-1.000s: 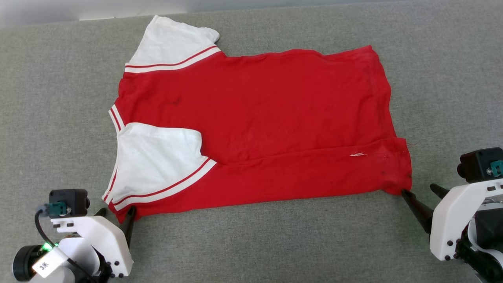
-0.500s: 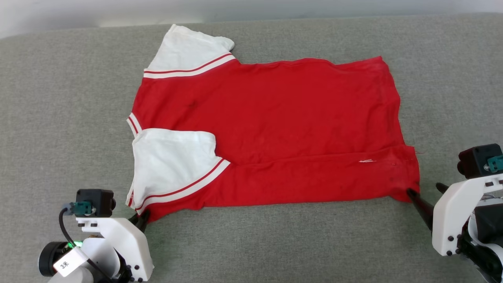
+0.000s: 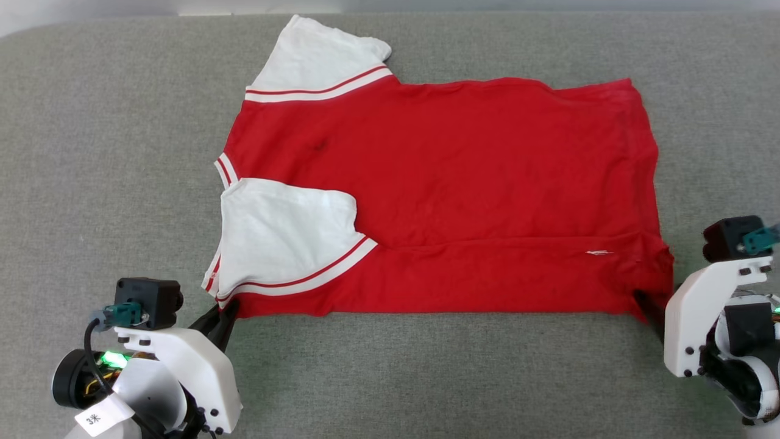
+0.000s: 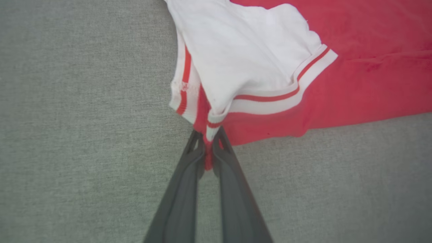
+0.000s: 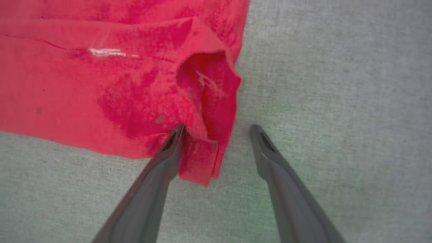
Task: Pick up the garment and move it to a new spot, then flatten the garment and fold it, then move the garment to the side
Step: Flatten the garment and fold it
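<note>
Worktop (image 3: 426, 366), grey and felt-like, carries everything; a pale strip (image 3: 91, 7) of room is cut off beyond its far edge. The garment (image 3: 463, 183) lies spread flat mid-worktop, near edge folded over. The left hand (image 4: 206, 135) is clamped on its sleeve-trim corner. The right hand (image 5: 217, 128) stands spread wide, hem corner loose between its fingers; from the head, its housing hides one finger.

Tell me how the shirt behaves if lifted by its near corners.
Likely floppy: the garment lies thin and creased, so it should sag. The left gripper pinches a small corner, which may slip; the open right gripper holds nothing.
</note>
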Robot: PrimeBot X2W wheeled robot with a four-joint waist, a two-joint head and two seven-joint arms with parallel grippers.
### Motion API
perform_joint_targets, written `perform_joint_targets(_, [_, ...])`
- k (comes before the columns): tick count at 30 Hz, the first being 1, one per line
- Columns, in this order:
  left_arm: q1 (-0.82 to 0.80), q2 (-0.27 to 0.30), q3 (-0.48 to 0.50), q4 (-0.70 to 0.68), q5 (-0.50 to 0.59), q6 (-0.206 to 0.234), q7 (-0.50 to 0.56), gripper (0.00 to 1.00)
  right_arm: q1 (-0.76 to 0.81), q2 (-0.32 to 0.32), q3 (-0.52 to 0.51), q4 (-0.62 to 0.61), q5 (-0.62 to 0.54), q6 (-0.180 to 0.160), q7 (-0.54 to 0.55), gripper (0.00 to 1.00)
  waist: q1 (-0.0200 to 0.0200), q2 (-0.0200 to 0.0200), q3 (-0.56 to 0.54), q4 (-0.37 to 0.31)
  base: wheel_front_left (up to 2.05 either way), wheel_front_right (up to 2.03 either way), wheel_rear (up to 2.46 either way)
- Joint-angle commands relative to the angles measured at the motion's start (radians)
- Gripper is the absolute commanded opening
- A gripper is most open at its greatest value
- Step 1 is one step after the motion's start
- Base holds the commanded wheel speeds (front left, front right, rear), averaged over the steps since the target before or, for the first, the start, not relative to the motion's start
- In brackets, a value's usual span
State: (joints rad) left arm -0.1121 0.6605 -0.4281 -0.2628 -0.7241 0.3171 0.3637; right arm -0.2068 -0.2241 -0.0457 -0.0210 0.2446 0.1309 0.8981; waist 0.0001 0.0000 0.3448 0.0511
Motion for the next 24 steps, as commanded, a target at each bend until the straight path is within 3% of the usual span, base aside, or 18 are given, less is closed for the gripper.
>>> perform_joint_targets(1, [-0.010,0.003,-0.002,-0.005,0.003,0.005,0.003,0.00,-0.001,0.011,0.007,0.027,0.006,0.000,0.001,1.00,-0.0001,0.0000,0.008,0.007,0.00,0.00,0.00])
perform_joint_targets(4, [-0.008,0.005,-0.002,-0.007,-0.002,0.003,0.007,0.00,0.004,0.011,0.016,0.059,0.010,0.000,0.005,1.00,-0.0001,0.0000,0.018,0.015,0.00,0.00,0.00])
perform_joint_targets(6, [-0.009,0.007,-0.002,-0.003,-0.004,0.002,0.007,0.00,0.013,0.006,0.023,0.080,0.010,0.000,0.015,0.36,-0.0001,0.0000,0.021,0.019,0.00,0.00,0.00])
perform_joint_targets(7, [-0.009,0.007,-0.003,-0.001,-0.005,0.001,0.008,0.00,0.016,0.005,0.026,0.087,0.010,0.000,0.016,0.00,-0.0001,0.0000,0.021,0.020,0.00,0.00,0.00])
perform_joint_targets(19, [0.038,0.044,0.000,0.044,-0.024,-0.016,0.021,0.00,0.039,-0.053,-0.018,0.073,0.026,-0.001,-0.008,0.00,-0.0001,0.0000,-0.058,-0.006,0.00,0.00,0.00])
perform_joint_targets(24, [0.099,0.052,0.010,0.017,-0.044,0.002,0.009,0.00,0.074,-0.080,-0.045,0.013,0.050,-0.001,0.001,0.00,-0.0001,0.0000,-0.092,-0.020,0.00,0.00,0.00])
